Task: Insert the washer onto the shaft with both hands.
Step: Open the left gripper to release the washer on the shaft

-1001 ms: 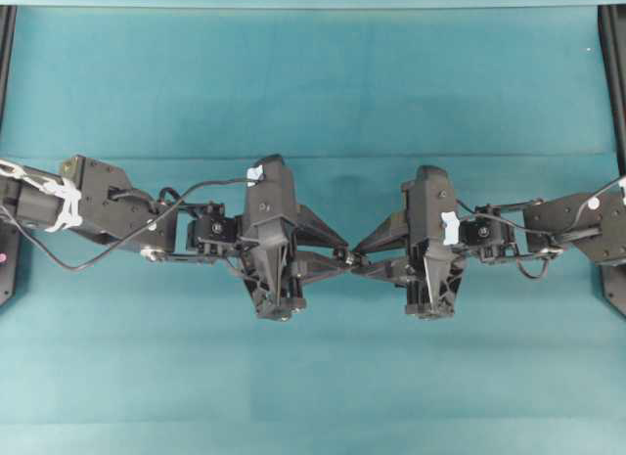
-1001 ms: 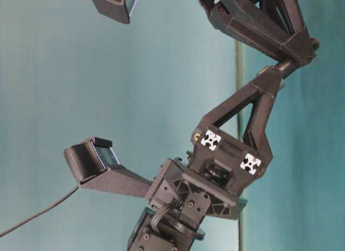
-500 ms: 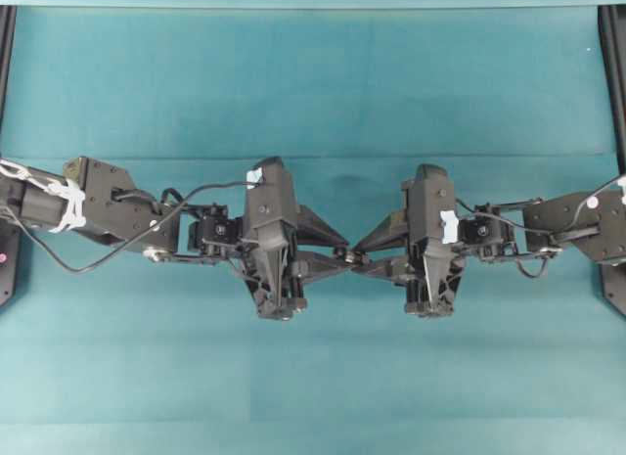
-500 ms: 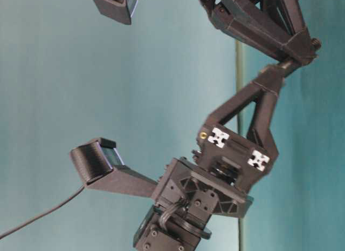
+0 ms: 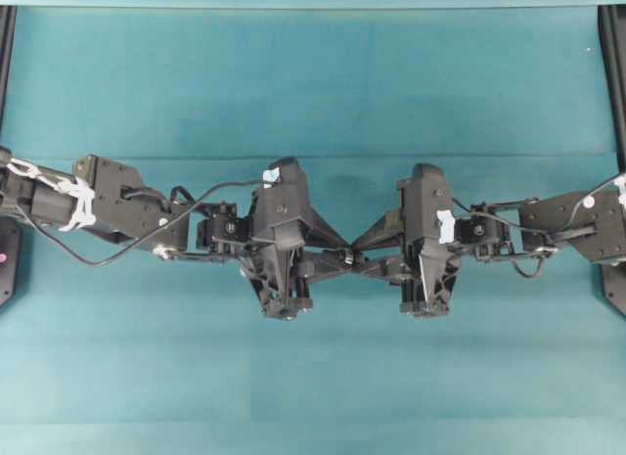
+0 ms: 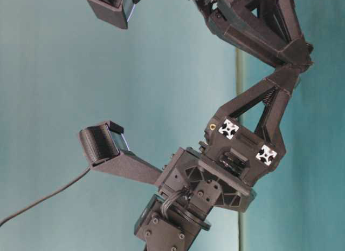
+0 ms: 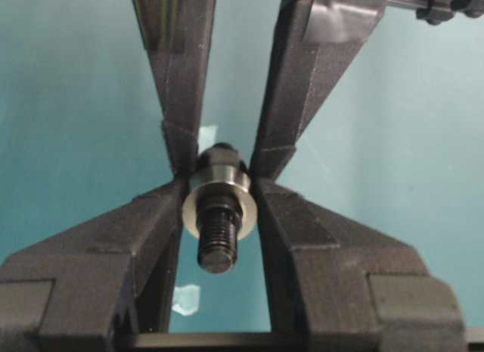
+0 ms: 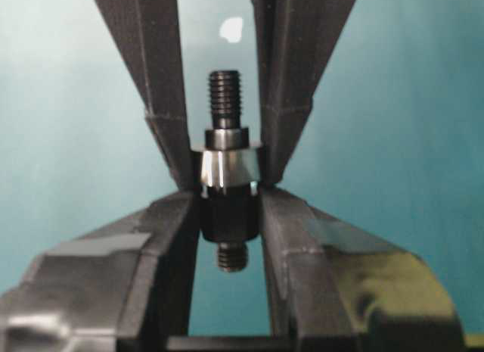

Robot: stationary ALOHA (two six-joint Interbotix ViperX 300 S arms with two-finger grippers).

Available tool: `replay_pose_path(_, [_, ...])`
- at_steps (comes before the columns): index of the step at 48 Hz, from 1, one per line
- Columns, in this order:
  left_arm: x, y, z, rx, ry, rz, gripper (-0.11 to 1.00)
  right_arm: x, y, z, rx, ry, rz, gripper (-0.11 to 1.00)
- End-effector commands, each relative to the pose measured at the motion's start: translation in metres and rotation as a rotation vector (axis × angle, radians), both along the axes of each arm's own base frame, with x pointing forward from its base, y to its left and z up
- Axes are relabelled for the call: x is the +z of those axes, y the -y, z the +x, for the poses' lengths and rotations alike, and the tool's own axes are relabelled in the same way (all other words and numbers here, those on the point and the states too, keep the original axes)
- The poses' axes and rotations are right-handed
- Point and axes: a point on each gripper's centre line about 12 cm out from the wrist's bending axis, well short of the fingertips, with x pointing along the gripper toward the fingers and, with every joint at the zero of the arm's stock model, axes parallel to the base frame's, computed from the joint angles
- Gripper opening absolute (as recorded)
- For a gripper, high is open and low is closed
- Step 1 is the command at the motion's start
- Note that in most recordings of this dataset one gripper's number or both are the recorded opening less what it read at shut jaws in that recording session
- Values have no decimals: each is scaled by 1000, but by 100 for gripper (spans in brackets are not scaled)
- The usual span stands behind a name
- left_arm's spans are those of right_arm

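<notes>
Both grippers meet tip to tip above the middle of the teal table. In the left wrist view the silvery washer sits around the dark threaded shaft, and my left gripper is shut on the ring's rim. The right wrist view shows my right gripper shut on the shaft's thick dark body. There the washer rests just beyond its tips, with the thin threaded end sticking out past it. From overhead the left gripper and right gripper touch; the parts are too small to make out.
Teal cloth covers the table. Black frame rails stand at the left edge and the right edge. A tiny pale whitish bit lies on the cloth under the grippers.
The left arm has pushed to the right, towards the right gripper, which edged slightly left. The fingertips now overlap more closely. Both grips are unchanged.
</notes>
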Motion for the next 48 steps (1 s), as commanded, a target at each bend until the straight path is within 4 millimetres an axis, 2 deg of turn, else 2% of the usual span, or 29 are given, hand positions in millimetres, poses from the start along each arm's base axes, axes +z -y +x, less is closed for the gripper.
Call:
replay_pose_path(1, [8, 4, 5, -9, 26, 2, 35, 17, 2, 13, -5, 69, -1, 0])
replay_pose_path(23, [5, 3, 3, -4, -9, -4, 35, 16, 0, 11, 0, 64, 0, 0])
replay_pose_path(24, [5, 3, 3, -4, -9, -4, 37, 16, 1, 11, -3, 64, 1, 0])
replay_pose_path(29, [7, 3, 4, -7, -6, 3, 66, 16, 1, 11, -3, 64, 1, 0])
replay_pose_path(34, [9, 4, 3, -11, 2, 3, 89, 16, 0, 11, -1, 63, 1, 0])
replay_pose_path(36, [10, 4, 3, -11, 3, 3, 91, 16, 1, 12, -3, 64, 1, 0])
replay_pose_path(42, [9, 6, 2, -15, -1, 3, 85, 16, 1, 11, -3, 61, 1, 0])
replay_pose_path(48, [9, 5, 3, -14, 0, 3, 86, 16, 1, 11, -2, 61, 0, 0])
